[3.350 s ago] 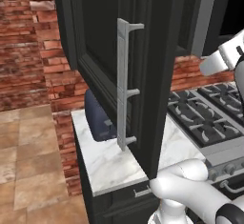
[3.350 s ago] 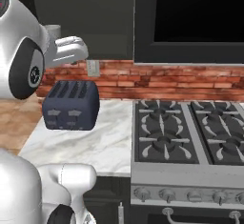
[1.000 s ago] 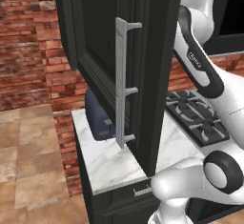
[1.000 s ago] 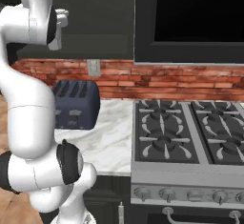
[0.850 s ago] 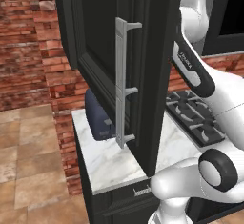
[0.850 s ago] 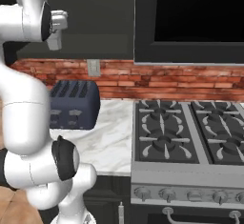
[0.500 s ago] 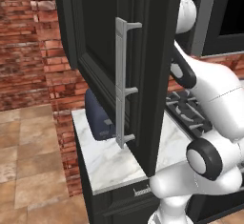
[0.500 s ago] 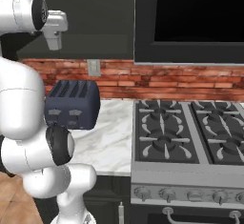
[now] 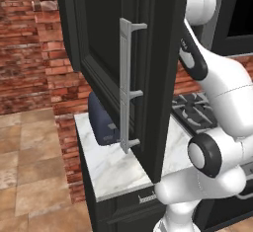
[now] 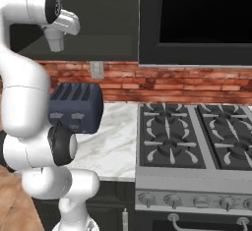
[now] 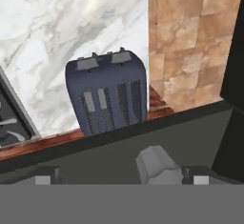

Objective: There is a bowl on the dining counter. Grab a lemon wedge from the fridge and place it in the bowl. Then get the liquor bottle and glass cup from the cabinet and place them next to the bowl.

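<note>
Two fingers (image 11: 121, 180) stand wide apart, holding nothing, raised high beside the black cabinet (image 9: 148, 68), whose door hangs open with its silver bar handle (image 9: 126, 85). Far below the fingers, a dark blue toaster (image 11: 108, 96) sits on the marble table (image 11: 57, 37).

Cabinet (image 9: 104, 53): matt black panelled door; bar handle (image 9: 126, 85) in brushed silver metal. Worktop (image 10: 110, 141): polished white marble, grey veins. Toaster (image 10: 74, 107): smooth dark-blue casing. Backsplash (image 10: 162, 87): rough red brick. Stove (image 10: 197, 146): grey steel, black grates.
</note>
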{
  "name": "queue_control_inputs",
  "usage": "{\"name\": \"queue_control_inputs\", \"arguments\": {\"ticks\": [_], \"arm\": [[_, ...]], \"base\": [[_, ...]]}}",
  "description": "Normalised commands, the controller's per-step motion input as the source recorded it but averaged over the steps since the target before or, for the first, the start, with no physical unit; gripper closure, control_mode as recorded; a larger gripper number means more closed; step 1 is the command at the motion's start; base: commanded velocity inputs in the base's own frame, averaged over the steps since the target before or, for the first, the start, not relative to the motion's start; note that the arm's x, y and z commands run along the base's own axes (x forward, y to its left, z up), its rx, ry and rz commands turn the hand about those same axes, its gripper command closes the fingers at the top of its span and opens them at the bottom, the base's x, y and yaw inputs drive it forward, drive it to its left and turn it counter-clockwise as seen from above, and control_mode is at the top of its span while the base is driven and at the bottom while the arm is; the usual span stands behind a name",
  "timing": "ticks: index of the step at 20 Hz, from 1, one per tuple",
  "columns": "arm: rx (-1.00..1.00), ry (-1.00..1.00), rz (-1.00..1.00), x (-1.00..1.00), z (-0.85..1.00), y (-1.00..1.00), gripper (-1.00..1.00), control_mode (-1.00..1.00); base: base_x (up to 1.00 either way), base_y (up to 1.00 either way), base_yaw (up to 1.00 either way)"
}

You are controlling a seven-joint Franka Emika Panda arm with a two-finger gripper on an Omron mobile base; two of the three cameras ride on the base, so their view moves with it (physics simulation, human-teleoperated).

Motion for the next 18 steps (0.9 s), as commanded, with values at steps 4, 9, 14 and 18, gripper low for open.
{"name": "queue_control_inputs", "arguments": {"ticks": [4, 9, 14, 18], "arm": [[0.33, -0.01, -0.07, 0.0, -0.29, -0.16, -1.0, -1.0], [0.28, 0.0, -0.05, 0.21, -0.04, 0.03, -1.0, -1.0], [0.15, 0.0, -0.09, 0.29, -0.02, 0.38, -1.0, -1.0], [0.1, 0.01, -0.1, 0.49, 0.0, 0.29, -1.0, -1.0]], "base": [[0.0, 0.0, 0.0], [0.0, 0.0, 0.0], [0.0, 0.0, 0.0], [0.0, 0.0, 0.0]]}}
